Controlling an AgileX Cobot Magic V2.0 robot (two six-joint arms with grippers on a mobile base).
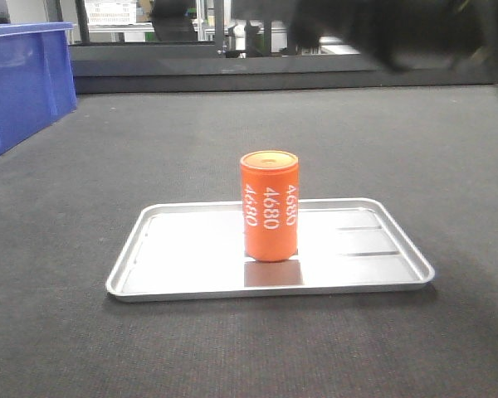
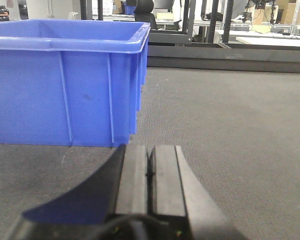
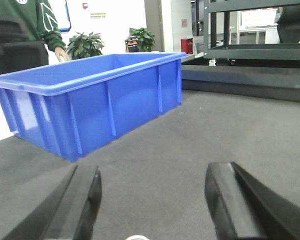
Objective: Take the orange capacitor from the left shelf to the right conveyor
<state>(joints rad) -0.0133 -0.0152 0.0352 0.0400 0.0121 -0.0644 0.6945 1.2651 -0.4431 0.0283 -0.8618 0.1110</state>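
The orange capacitor (image 1: 270, 206) stands upright in the middle of a small silver tray (image 1: 183, 265). The tray lies flat on the dark belt of the conveyor (image 1: 448, 149). So it looks like the capacitor is already where the task wants it. The tray has a raised rim, and that may help keep the capacitor from sliding off. Nothing else is in the tray.

A blue bin (image 1: 21, 79) sits at the far left of the belt. I cannot see what is inside it.

The left end effector (image 2: 151, 175) is pressed together and holds nothing. The right end effector (image 3: 152, 200) is spread apart and empty, raised well above the belt. Neither one touches the capacitor.
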